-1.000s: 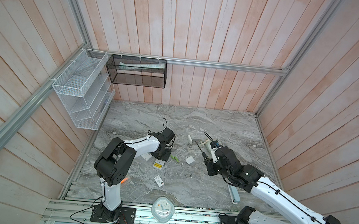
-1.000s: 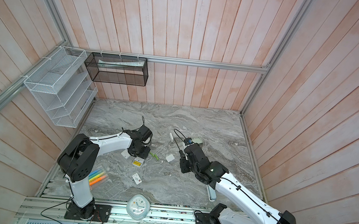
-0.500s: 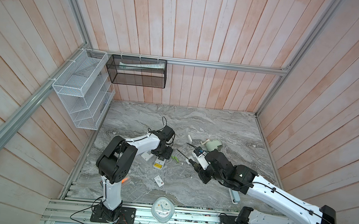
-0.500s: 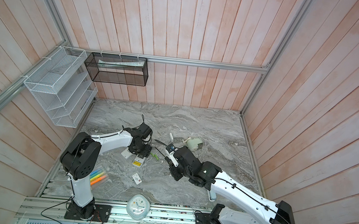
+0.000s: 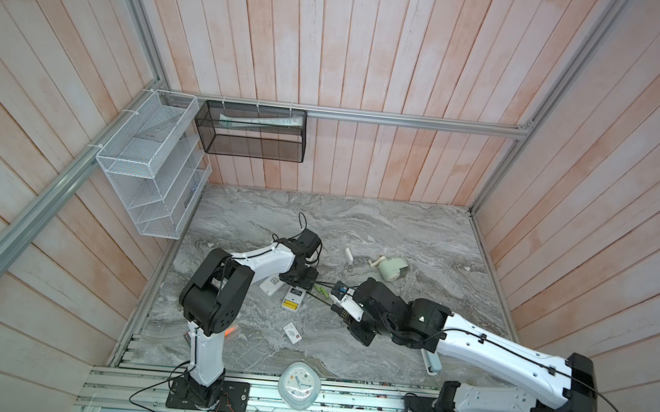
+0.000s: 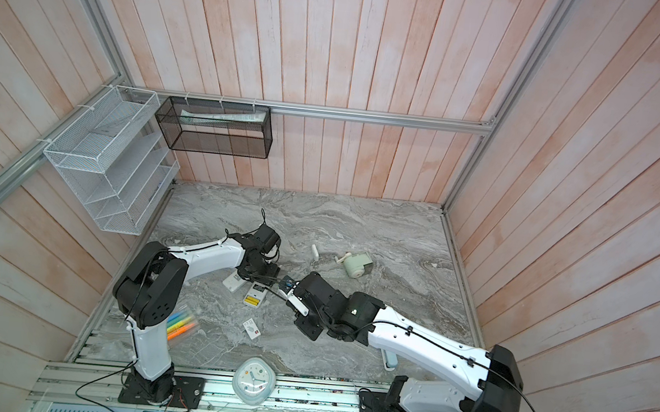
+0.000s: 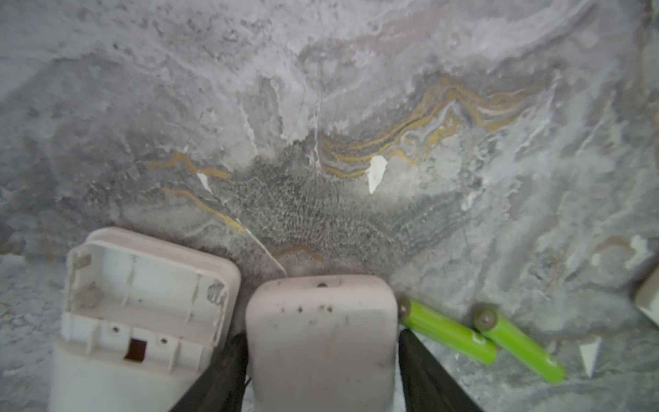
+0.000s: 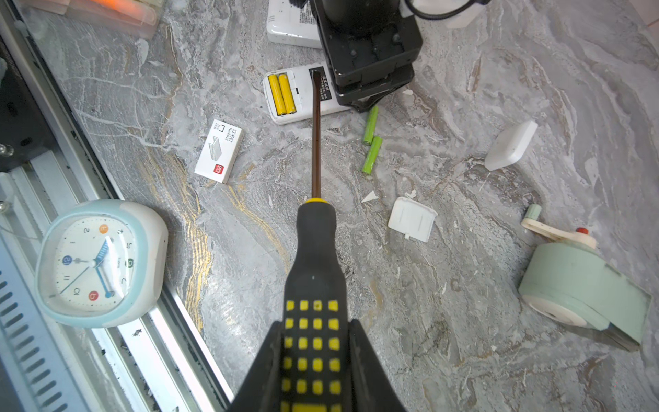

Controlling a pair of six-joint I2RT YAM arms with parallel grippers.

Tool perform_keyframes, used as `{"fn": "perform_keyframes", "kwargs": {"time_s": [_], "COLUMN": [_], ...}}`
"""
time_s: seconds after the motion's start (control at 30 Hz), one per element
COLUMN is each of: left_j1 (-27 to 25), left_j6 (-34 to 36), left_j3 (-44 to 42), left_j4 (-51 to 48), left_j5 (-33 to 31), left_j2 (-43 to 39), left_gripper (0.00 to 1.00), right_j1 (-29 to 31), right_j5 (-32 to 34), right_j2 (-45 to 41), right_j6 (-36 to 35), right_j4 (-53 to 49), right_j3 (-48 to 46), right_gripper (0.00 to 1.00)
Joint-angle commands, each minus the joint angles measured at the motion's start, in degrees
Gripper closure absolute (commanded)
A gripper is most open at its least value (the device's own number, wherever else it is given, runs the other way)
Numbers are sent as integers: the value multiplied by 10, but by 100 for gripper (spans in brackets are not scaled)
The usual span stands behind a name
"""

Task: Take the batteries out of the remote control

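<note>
A white remote control [image 8: 306,96] lies back-up on the marble with its compartment open. Two yellow batteries [image 8: 281,93] sit side by side in it. My left gripper [image 7: 321,335] is shut across the remote's far end, a black finger [image 7: 228,371] against each side. Two lime green batteries [image 7: 445,335] lie loose on the table right beside that gripper. My right gripper [image 8: 315,324] is shut on the black-and-yellow screwdriver handle [image 8: 313,271]. The screwdriver's tip [image 8: 315,75] hangs over the remote next to the yellow batteries.
A second white remote [image 7: 142,303] with an empty compartment lies against the held one. Around it are a staple box [image 8: 218,151], a white battery cover [image 8: 412,219], a small white block [image 8: 511,144], a green crank device [image 8: 577,289] and a clock [image 8: 96,262] on the front rail.
My right arm has swung left with the screwdriver, bringing its tip from the table's middle to over the remote. The left gripper has stayed on the remote.
</note>
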Motion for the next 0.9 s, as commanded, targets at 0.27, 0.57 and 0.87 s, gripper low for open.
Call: {"fn": "perform_keyframes", "kwargs": {"time_s": [0.27,0.57,0.87], "left_j1": [2,1,2], "left_j6": [0,-1,-6], "left_j3": [-9,-10,-14], "left_j4": [-1,2,2], "left_j5": [20,24,19], "left_j2": [30,34,36], "left_gripper": [36,37,39], "right_j1": [15,25,28], "right_j5": [29,38,46], "right_j2": [121,158,166], "right_j6": [-73,-93,-102], "right_j4": [-76,-91,-81], "right_j3": [94,115,123], "right_gripper": [100,100,100]}}
